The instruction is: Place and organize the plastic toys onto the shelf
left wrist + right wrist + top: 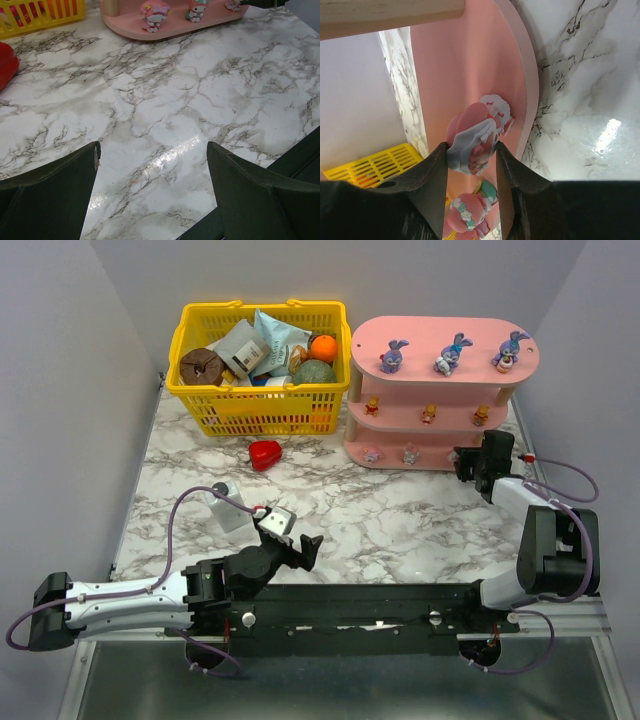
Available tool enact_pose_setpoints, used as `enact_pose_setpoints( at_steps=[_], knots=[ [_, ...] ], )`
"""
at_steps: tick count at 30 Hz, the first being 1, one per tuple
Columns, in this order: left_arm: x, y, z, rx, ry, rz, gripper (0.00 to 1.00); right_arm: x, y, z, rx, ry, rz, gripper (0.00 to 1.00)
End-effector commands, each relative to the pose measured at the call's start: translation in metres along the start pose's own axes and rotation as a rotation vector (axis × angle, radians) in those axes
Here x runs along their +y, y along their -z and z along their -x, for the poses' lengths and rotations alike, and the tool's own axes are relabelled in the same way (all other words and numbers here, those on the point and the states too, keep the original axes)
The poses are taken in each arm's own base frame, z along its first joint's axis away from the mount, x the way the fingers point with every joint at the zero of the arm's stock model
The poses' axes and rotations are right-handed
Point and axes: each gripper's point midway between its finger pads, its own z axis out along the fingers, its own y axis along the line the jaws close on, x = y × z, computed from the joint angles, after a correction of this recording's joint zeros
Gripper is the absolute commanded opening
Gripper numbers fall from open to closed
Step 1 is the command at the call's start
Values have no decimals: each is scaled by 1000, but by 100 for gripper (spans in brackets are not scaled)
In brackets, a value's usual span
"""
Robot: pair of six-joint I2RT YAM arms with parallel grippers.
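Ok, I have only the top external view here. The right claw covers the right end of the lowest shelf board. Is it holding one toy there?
Observer: Yes. Its wrist view shows the right claw shut on a pink-white toy over the bottom board.
Operator: Is another toy near?
Observer: A second toy sits further along the board, clearly apart from it.
Operator: And the left claw?
Observer: The left claw is open and empty, bare marble table below.
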Motion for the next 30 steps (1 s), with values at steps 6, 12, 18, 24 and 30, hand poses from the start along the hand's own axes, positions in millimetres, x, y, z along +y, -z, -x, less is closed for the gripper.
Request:
enact_pose_setpoints(
  at_steps=[6, 12, 18, 24, 30],
  knots=[
    [1, 0, 13, -28, 22, 22, 96, -7, -3, 0, 17, -5, -34, 36],
    [0, 0, 13, -27, 27, 19, 96, 6, 1, 3, 6, 29, 11, 53],
    [-2, 0, 11, -26, 46, 8, 96, 13, 2, 5, 4, 39, 43, 63],
    [-1, 1, 10, -22, 43, 11, 96, 19, 3, 7, -3, 43, 74, 69],
    [-1, 1, 9, -23, 44, 12, 96, 26, 11, 8, -2, 56, 129, 75]
  ],
)
